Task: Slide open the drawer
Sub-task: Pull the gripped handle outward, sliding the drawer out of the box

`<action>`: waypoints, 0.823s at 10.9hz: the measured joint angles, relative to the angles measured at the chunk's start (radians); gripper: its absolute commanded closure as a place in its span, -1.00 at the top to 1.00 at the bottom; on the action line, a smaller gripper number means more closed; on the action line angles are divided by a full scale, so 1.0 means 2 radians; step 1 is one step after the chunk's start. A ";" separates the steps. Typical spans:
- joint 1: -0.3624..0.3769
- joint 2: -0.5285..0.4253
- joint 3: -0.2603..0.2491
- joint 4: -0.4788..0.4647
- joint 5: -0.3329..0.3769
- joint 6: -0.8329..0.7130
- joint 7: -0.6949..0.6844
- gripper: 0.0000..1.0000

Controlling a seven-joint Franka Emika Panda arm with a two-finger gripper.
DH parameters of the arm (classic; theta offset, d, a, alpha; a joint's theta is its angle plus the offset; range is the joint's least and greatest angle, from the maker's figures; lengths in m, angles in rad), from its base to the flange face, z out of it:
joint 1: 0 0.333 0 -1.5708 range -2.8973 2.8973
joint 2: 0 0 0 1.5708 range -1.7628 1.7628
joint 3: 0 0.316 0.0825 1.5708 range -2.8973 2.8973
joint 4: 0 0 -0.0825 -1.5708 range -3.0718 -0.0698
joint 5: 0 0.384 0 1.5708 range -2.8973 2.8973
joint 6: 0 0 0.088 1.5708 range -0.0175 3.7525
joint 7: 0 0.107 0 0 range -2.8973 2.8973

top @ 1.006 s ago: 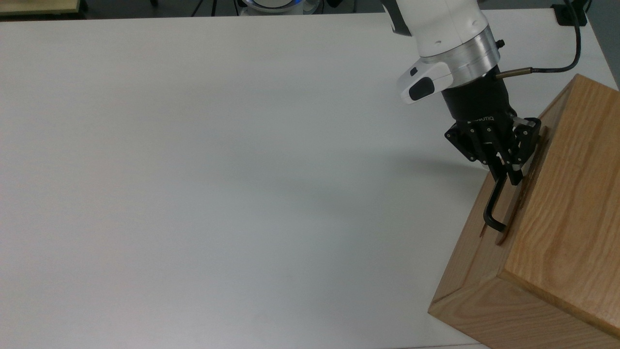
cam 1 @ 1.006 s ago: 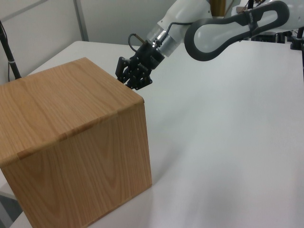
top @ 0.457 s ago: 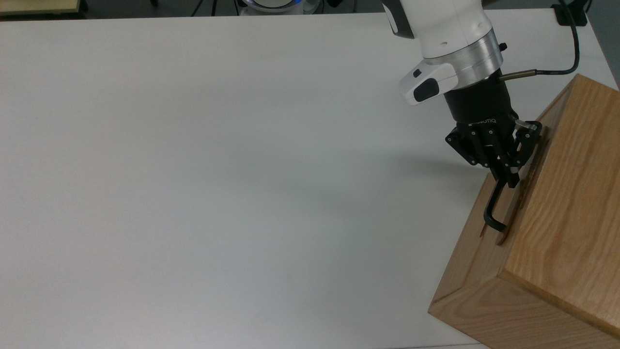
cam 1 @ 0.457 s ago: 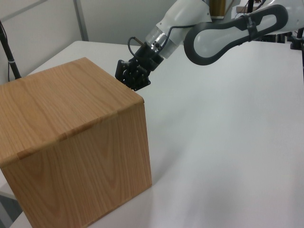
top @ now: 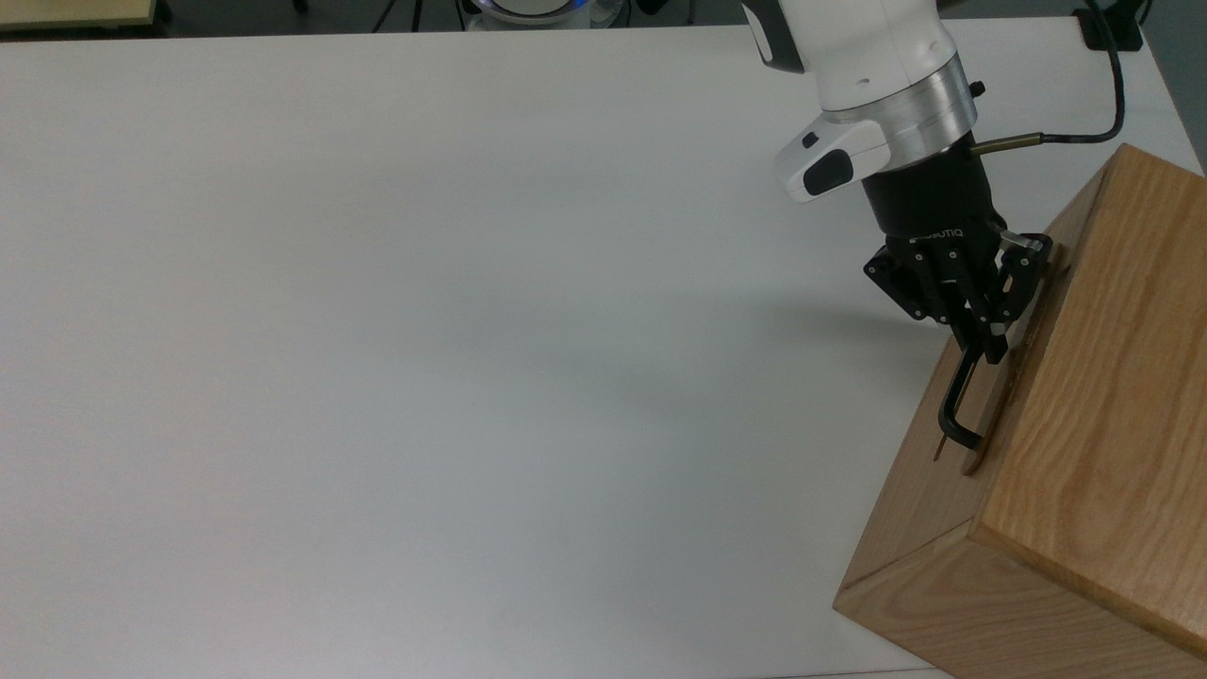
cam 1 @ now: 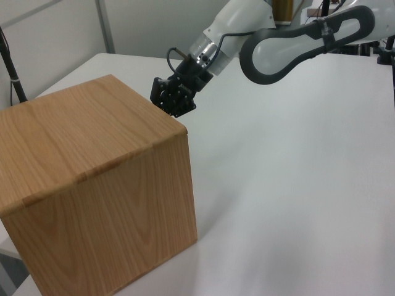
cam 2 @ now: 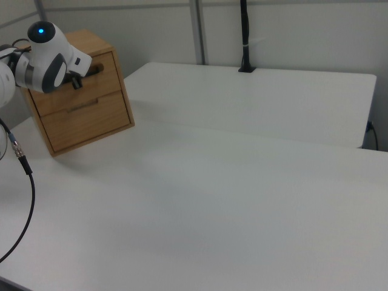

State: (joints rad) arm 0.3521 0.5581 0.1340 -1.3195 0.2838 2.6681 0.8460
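Note:
The drawer [top: 988, 424] is the upper one in a light wooden cabinet [top: 1103, 396] at the top view's right edge. Its thin front panel stands a little out from the cabinet face. A black bar handle [top: 956, 407] runs along that front. My gripper [top: 986, 347] is shut on the upper end of the handle, with the black fingers [top: 976, 325] pinched around the bar. In the left view the gripper [cam 1: 174, 106] sits at the cabinet's [cam 1: 92, 160] far top corner, and the drawer front is hidden. In the right view the arm's wrist [cam 2: 51, 63] covers part of the upper drawer [cam 2: 102, 79].
The white table [top: 471, 330] spreads wide to the top view's left of the cabinet. A second drawer [cam 2: 91, 118] sits below the first. A black cable [top: 1103, 123] loops from the wrist behind the cabinet. A black post [cam 2: 244, 36] stands at the table's far edge.
The gripper and the handle have shifted slightly toward the top view's left, and the drawer front has come a little out of the cabinet with them.

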 measured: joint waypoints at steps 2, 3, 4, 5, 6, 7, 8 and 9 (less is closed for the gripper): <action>-0.006 -0.010 0.002 -0.011 0.000 -0.005 -0.007 -1.00; -0.011 -0.023 0.003 -0.026 0.000 -0.012 -0.015 -1.00; -0.019 -0.039 0.003 -0.044 0.000 -0.024 -0.022 -1.00; -0.026 -0.053 0.003 -0.058 0.000 -0.037 -0.030 -1.00; -0.033 -0.065 0.003 -0.069 0.000 -0.050 -0.039 -1.00; -0.040 -0.075 0.003 -0.077 0.000 -0.065 -0.051 -1.00; -0.047 -0.083 0.003 -0.082 0.000 -0.081 -0.064 -1.00; -0.057 -0.091 0.004 -0.085 0.000 -0.103 -0.076 -1.00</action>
State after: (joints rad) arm 0.2387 0.3767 0.1414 -1.4898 0.2841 2.4626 0.6932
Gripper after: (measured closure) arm 0.850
